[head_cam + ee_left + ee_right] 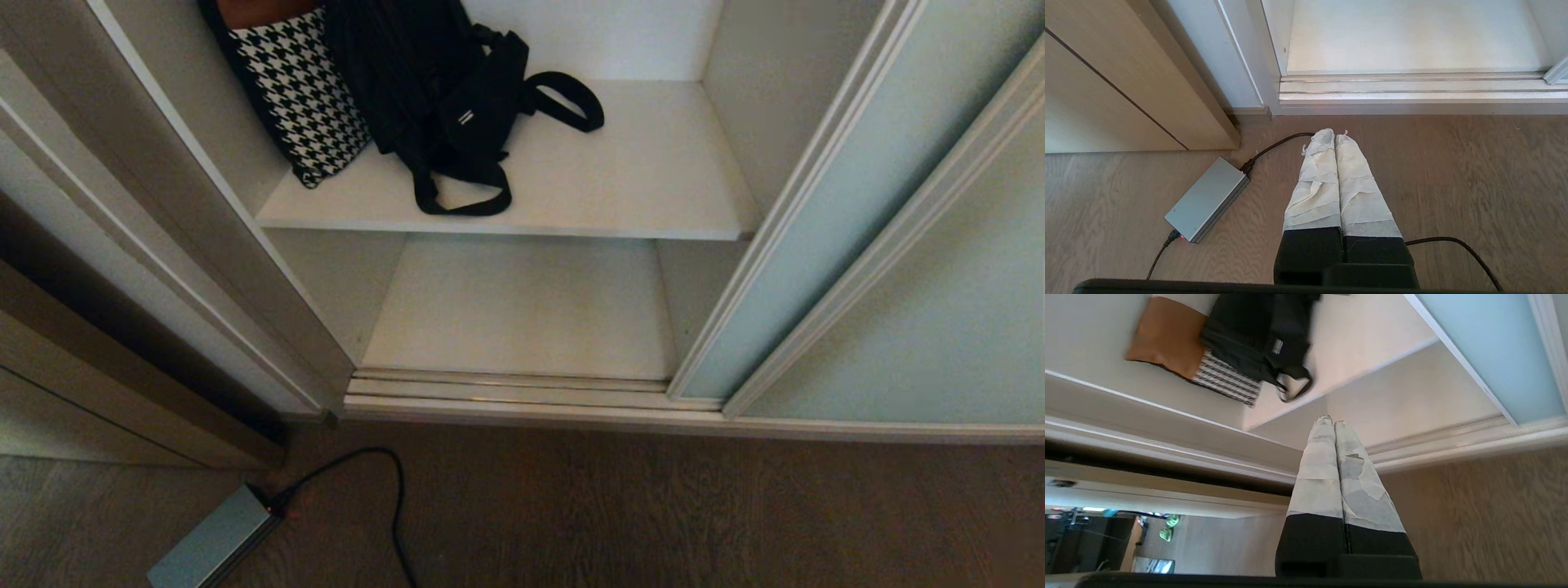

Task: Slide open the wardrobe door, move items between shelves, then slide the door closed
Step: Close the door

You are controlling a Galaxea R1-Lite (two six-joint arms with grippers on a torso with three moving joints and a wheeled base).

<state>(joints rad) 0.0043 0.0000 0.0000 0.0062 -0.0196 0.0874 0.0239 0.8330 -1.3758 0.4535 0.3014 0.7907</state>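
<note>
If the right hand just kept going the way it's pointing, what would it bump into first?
Probably the front edge of the white shelf or the space just under it. The shut right hand points there, with the black bag further in. Depth is hard to judge.

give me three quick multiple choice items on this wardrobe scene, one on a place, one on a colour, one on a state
1. Where does the floppy black fabric bag lie?
A. wood floor
B. upper white laminate shelf
C. bottom board

2. What colour is the glass of the frosted sliding wardrobe door?
A. pale blue-green
B. red
C. black

3. How does the left claw stand?
A. shut, empty
B. wide open
C. shut on the bag

Key: 1 B, the bag rests on the upper shelf beside a houndstooth cushion. 2 A, the panel shows pale blue-green. 3 A, its wrapped fingers meet over bare floor with nothing between.
</note>
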